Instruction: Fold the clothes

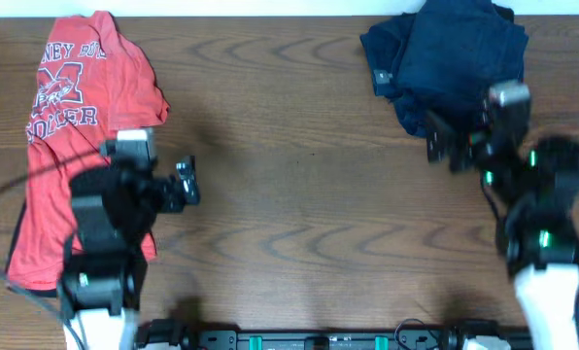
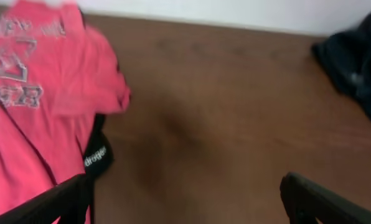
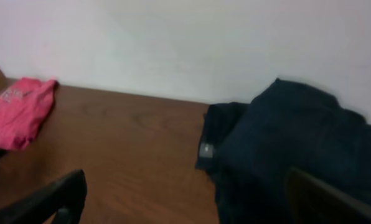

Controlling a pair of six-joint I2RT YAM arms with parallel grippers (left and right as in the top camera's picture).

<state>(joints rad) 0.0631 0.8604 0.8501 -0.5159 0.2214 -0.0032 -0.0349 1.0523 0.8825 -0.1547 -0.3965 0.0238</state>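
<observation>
My left fingers [image 2: 325, 200] hang spread, empty, beside the red T-shirt [image 1: 81, 117]; my right fingers [image 3: 48, 200], likewise spread, well right of it, by dark clothes [image 1: 455, 53].

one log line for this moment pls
left gripper open, beside red shirt | right gripper open, by dark clothes | nothing held

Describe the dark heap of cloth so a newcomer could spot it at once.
On the wooden table, look to the far edge by the white wall, on the robot's right. A dark navy garment lies bunched there, a small pale tag on its left fold. Unlike the coral-red T-shirt opposite, it is unprinted and heaped.
</observation>
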